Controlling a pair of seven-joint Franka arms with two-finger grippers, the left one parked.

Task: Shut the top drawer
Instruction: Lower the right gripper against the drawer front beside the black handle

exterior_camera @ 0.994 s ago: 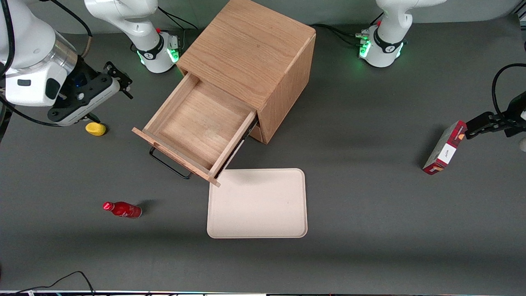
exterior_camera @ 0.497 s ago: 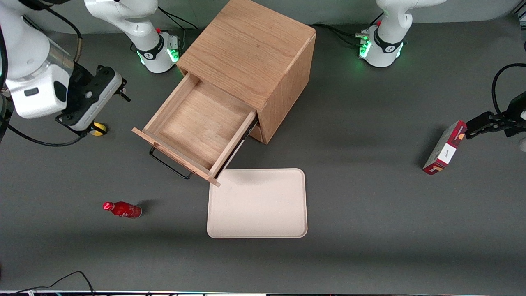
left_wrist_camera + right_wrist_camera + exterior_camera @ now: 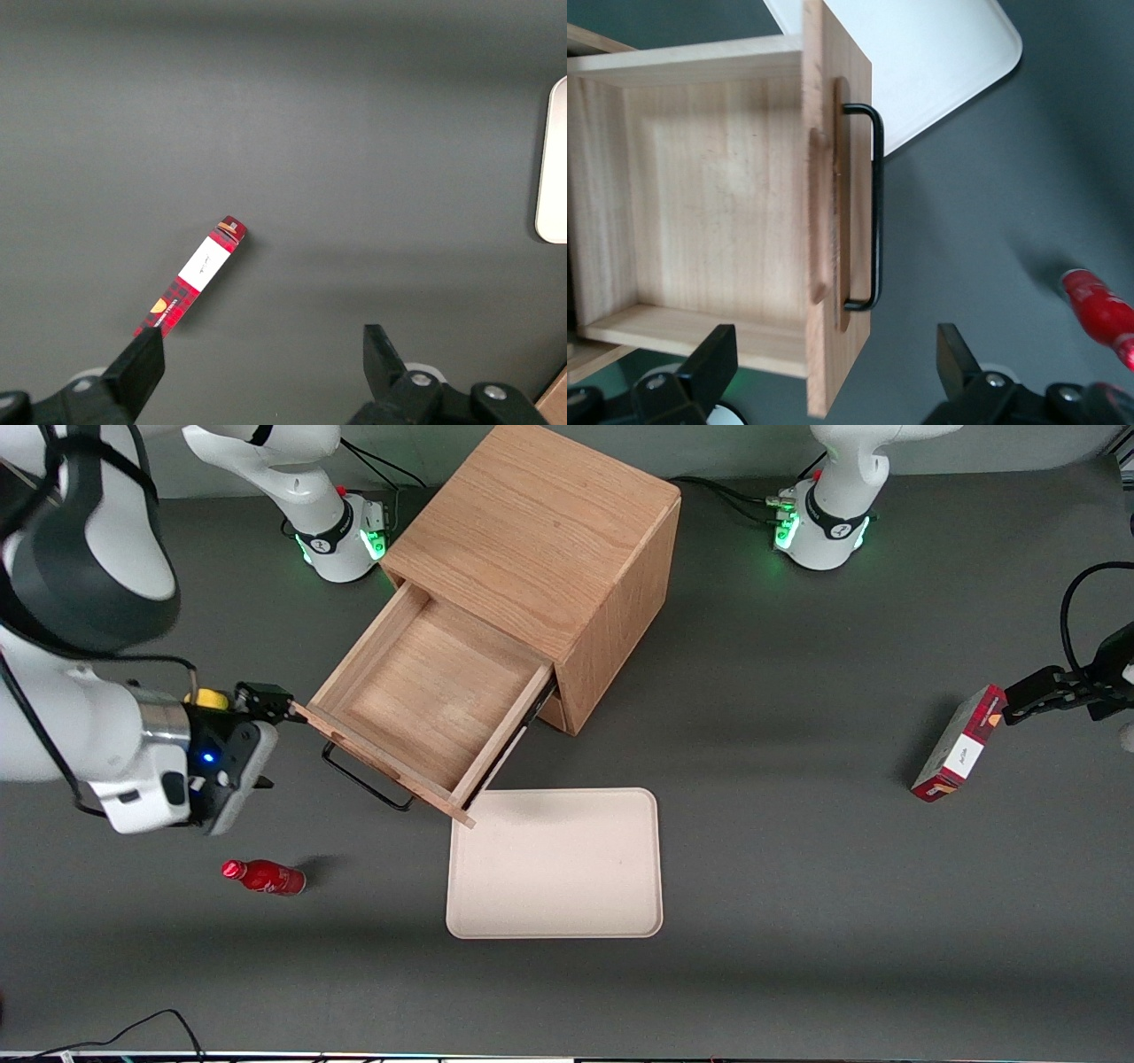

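Note:
The top drawer (image 3: 425, 691) of the light-oak cabinet (image 3: 540, 531) is pulled far out, and its inside is empty. Its flat front carries a thin black wire handle (image 3: 363, 779). My gripper (image 3: 266, 741) is open at the end of the drawer front that lies toward the working arm's end of the table, still above the front. In the right wrist view the gripper (image 3: 833, 376) stands with one finger on each side of the front's end (image 3: 837, 336), touching nothing. The drawer's inside (image 3: 718, 195) and the handle (image 3: 875, 204) show there too.
A cream tray (image 3: 554, 864) lies flat just nearer the front camera than the drawer, close to its corner. A red bottle (image 3: 264, 877) lies nearer the camera than my gripper. A yellow object (image 3: 208, 698) peeks out beside the wrist. A red box (image 3: 961, 744) stands toward the parked arm's end.
My gripper has swung from beside the yellow object toward the front camera and turned, ending at the end of the drawer front. The drawer has not moved.

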